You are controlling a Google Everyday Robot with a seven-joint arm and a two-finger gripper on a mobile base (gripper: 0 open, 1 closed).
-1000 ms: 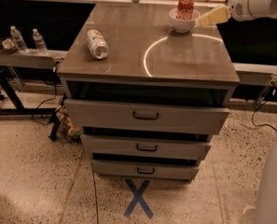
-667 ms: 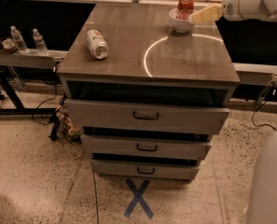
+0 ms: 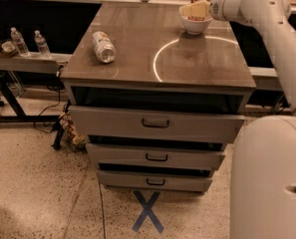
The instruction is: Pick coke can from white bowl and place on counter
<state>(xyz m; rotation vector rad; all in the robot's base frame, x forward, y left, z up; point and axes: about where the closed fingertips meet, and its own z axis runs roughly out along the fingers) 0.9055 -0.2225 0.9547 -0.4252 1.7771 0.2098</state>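
The white bowl (image 3: 194, 26) stands at the far right of the counter (image 3: 137, 59). The coke can (image 3: 199, 18) stands in the bowl; only a strip of red with white lettering shows, because my gripper covers the rest. My gripper (image 3: 195, 9) is right at the can, just above the bowl's rim, reaching in from the right on the white arm (image 3: 257, 6).
A silver-white can (image 3: 103, 47) lies on its side at the counter's left. The three drawers (image 3: 155, 124) below stand slightly pulled out. Two water bottles (image 3: 29, 42) stand on a low shelf at left. My white arm (image 3: 269, 178) fills the lower right. A blue X (image 3: 147, 212) marks the floor.
My gripper has moved left, from beside the bowl's right side to over the bowl and onto the coke can. The bowl and the silver-white can have not moved.
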